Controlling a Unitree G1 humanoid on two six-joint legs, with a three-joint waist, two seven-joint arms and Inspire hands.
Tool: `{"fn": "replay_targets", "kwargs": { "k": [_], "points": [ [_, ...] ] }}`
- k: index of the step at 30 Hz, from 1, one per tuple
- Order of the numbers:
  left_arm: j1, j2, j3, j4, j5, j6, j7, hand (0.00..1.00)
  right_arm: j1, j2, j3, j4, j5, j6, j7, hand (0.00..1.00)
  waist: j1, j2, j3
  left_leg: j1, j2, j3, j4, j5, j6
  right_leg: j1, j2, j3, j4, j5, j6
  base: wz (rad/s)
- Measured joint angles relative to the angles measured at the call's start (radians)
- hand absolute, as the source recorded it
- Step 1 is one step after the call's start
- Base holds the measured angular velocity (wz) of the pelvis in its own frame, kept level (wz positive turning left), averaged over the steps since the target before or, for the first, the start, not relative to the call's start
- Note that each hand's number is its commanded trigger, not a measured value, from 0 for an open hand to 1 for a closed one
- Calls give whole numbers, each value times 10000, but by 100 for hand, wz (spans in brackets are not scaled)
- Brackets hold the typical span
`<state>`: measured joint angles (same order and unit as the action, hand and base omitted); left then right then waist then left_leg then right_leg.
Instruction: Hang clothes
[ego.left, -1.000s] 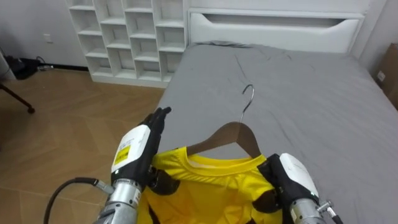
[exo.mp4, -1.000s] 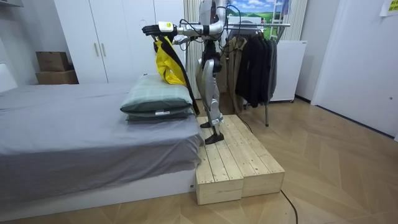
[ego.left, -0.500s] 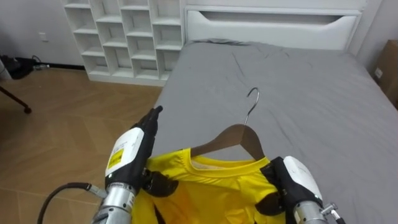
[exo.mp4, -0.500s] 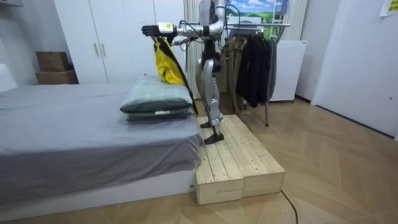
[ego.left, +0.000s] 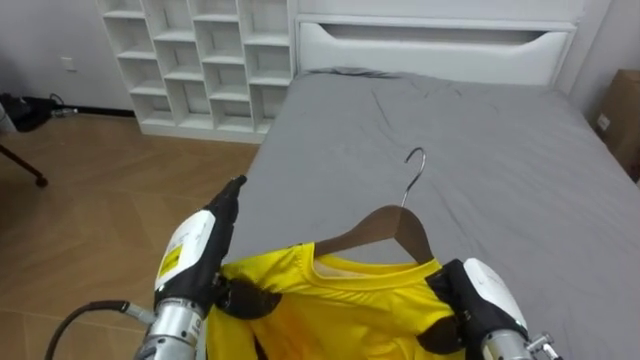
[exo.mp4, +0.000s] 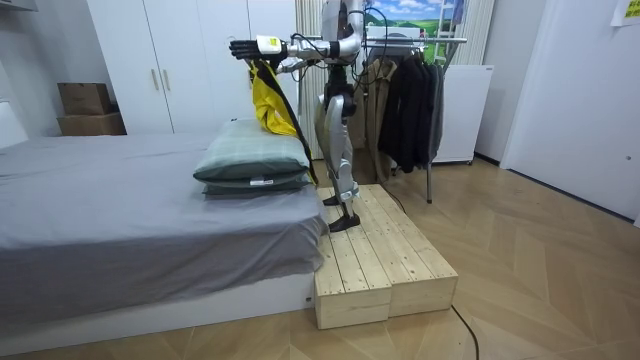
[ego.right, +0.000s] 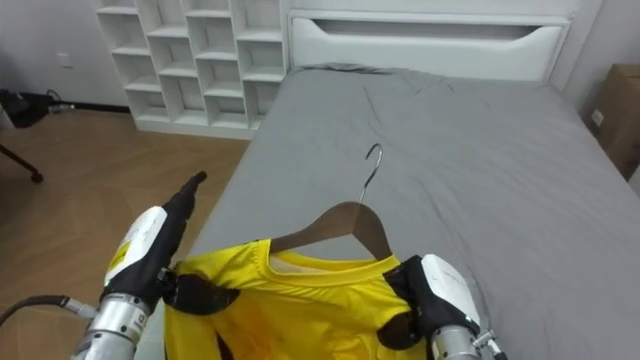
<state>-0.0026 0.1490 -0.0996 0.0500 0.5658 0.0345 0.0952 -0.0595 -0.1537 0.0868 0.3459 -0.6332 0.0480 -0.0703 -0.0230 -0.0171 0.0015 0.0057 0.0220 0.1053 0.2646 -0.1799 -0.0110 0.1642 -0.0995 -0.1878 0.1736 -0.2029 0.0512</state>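
A yellow shirt (ego.left: 340, 310) hangs on a wooden hanger (ego.left: 378, 224) whose metal hook (ego.left: 415, 160) points up and away from me. I hold it out in front of my chest, above the grey bed (ego.left: 500, 160). My left hand (ego.left: 198, 255) is open beside the shirt's left shoulder, its fingers pointing forward. My right hand (ego.left: 482, 298) grips the right shoulder. In the room view the shirt (exo.mp4: 268, 100) dangles from my raised right arm, and I stand on a wooden platform (exo.mp4: 385, 255) beside the bed.
A white cubby shelf (ego.left: 200, 60) and a white headboard (ego.left: 440, 45) stand beyond the bed. Green folded bedding (exo.mp4: 252, 155) lies on the bed's near end. Behind me a clothes rack (exo.mp4: 415, 40) carries dark garments (exo.mp4: 410, 100).
The picture has shifted slightly. My left hand sits a little further left and lower, and the hook now shows a bit more to the right. My right hand keeps its hold.
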Motion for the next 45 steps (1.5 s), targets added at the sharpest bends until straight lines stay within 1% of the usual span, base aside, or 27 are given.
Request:
{"fn": "replay_targets", "kwargs": {
  "k": [2, 4, 5, 7, 9, 10, 12, 14, 16, 19, 23, 26, 28, 30, 32, 33, 34, 35, 37, 38, 40, 41, 43, 44, 45],
  "points": [
    [226, 9, 12, 0, -440, 2, -69, 0, 10, -212, -25, 0, 15, -31, -49, 100, -3, -12, -3, -6, 0, 15, -2, 3, 5, 33, 0, 22, 10, 0, 1, 0],
    [607, 89, 24, 12, -1057, 14, -214, 0, 40, -505, -60, 1, 42, -35, -169, 100, -9, -28, 0, 47, -4, 11, 1, 4, 7, 99, -9, -14, 2, 0, 1, 0],
    [684, 100, 59, 13, -1058, 17, -222, 0, 40, -535, -121, 1, 41, -35, -179, 100, -2, -36, -4, 49, -3, 11, 6, 4, 7, 100, -8, -17, 2, 0, 1, 0],
    [824, 232, 218, 13, -1087, 71, -242, 0, 35, -698, -391, -50, 41, -33, -228, 100, 54, -42, -2, 28, -2, 3, 6, 4, 7, 64, -7, -21, 2, -2, 3, 0],
    [835, 308, 255, 44, -1243, 101, -261, 0, 4, -875, -433, -54, 38, -31, -262, 100, 102, -44, -2, 37, -1, 2, 17, 4, 7, 27, -7, -13, 35, -2, 4, 0],
    [835, 299, 258, 88, -1282, 102, -316, 0, -12, -949, -433, -54, 33, -30, -299, 100, 172, -53, 3, 56, 0, 4, 18, 5, 9, 27, -9, -2, 74, -3, 5, 0],
    [833, 298, 258, 84, -1418, 105, -490, 0, -62, -1019, -434, -5, 48, -20, -296, 100, 248, -81, 4, 51, 4, 1, -10, 18, 28, -33, -11, -2, 134, -12, 20, 0],
    [833, 299, 274, 84, -1443, 129, -690, 0, -326, -1060, -434, 279, 39, -20, -245, 100, 255, -114, 21, 40, -2, -16, -53, 29, 46, -52, -12, -10, 132, -13, 20, 0],
    [813, 300, 284, 71, -1428, 134, -825, 0, -816, -1065, -455, 676, 62, 82, -151, 100, 254, -215, 67, -12, -17, -74, -85, 68, 51, -77, -16, -66, 129, -15, 21, 7],
    [802, 294, 297, 89, -1426, 131, -1030, 0, -1234, -1065, -656, 771, 119, 94, -11, 100, 271, -323, 101, -165, -44, -190, -75, 126, 57, -131, -15, -164, 119, -14, 20, 12],
    [802, 299, 396, 100, -1449, 130, -1244, 0, -1549, -1112, -724, 771, 326, 94, 96, 100, 301, -333, 94, -319, -75, -291, 53, 126, 59, -151, -33, -290, 116, -15, 20, 10],
    [805, 298, 574, 311, -1442, 140, -1453, 0, -1670, -1116, -724, 773, 567, 94, 95, 100, 316, -327, 90, -428, -92, -376, 92, 126, 59, -190, -39, -407, 120, -14, 20, 10],
    [822, 299, 659, 503, -1466, 247, -1656, 0, -1697, -1136, -762, 794, 569, 95, 93, 100, 318, -300, 89, -590, -106, -457, 161, 126, 59, -269, -54, -630, 119, -14, 20, 12],
    [899, 301, 727, 546, -1477, 342, -1789, 0, -1697, -1149, -816, 823, 580, 140, 90, 100, 347, -286, 88, -670, -120, -523, 221, 125, 60, -319, -54, -637, 119, -14, 20, 8],
    [966, 301, 890, 699, -1722, 319, -1877, 0, -1694, -1250, -815, 823, 583, 151, 87, 100, 417, -248, 89, -678, -121, -525, 218, 125, 59, -370, -53, -634, 118, -14, 20, 0],
    [952, 306, 1028, 1083, -1854, 258, -1877, 0, -1693, -1303, -816, 830, 583, 152, 69, 100, 455, -201, 85, -627, -125, -512, 183, 125, 59, -357, -54, -623, 114, -14, 20, -4],
    [943, 310, 1200, 1725, -1941, 219, -1876, 0, -1693, -1314, -819, 874, 583, 151, 63, 100, 470, -144, 54, -525, -129, -493, 70, 125, 59, -324, -56, -608, 116, -15, 21, -6],
    [956, 310, 1294, 2048, -2042, 228, -1875, 0, -1693, -1320, -820, 917, 589, 147, 63, 100, 465, -118, 54, -471, -129, -491, 39, 126, 59, -286, -56, -599, 111, -15, 21, -3],
    [1132, 309, 1621, 3017, -2119, 372, -1873, 0, -1674, -1364, -977, 1195, 610, 174, 63, 100, 459, -69, 33, -401, -127, -505, 21, 126, 59, -221, -53, -604, 102, -22, 32, 0],
    [1171, 308, 1707, 3254, -2181, 376, -1873, 0, -1645, -1365, -1071, 1208, 592, 192, 66, 100, 477, -56, 35, -394, -128, -504, 18, 126, 59, -219, -53, -607, 104, -22, 32, 0],
    [1272, 308, 2178, 4447, -2489, 360, -1872, 0, -1441, -1417, -1375, 1208, 520, 190, 70, 100, 516, -9, 11, -338, -129, -492, -2, 126, 58, -178, -53, -600, 106, -22, 32, -2],
    [1321, 314, 2330, 4724, -2518, 364, -1872, 0, -1401, -1424, -1456, 1208, 512, 190, 75, 100, 524, -7, 10, -310, -125, -467, -38, 126, 58, -179, -53, -591, 106, -22, 32, -10],
    [1609, 310, 2918, 5540, -2596, 362, -1871, 0, -1208, -1578, -1747, 1206, 525, 185, 80, 100, 567, -9, 8, -200, -119, -342, -190, 126, 59, -208, -66, -543, 117, -22, 32, -16],
    [1693, 312, 3046, 5711, -2596, 362, -1871, 0, -1158, -1589, -1849, 1204, 525, 185, 80, 100, 573, -10, 7, -164, -119, -316, -227, 127, 60, -204, -67, -511, 121, -21, 32, -16],
    [1897, 311, 3350, 5977, -2594, 364, -1870, 0, -1102, -1604, -2018, 1204, 526, 189, 80, 100, 564, -16, 2, -104, -119, -249, -277, 136, 65, -208, -73, -433, 123, -22, 32, -15]
  ]
}}
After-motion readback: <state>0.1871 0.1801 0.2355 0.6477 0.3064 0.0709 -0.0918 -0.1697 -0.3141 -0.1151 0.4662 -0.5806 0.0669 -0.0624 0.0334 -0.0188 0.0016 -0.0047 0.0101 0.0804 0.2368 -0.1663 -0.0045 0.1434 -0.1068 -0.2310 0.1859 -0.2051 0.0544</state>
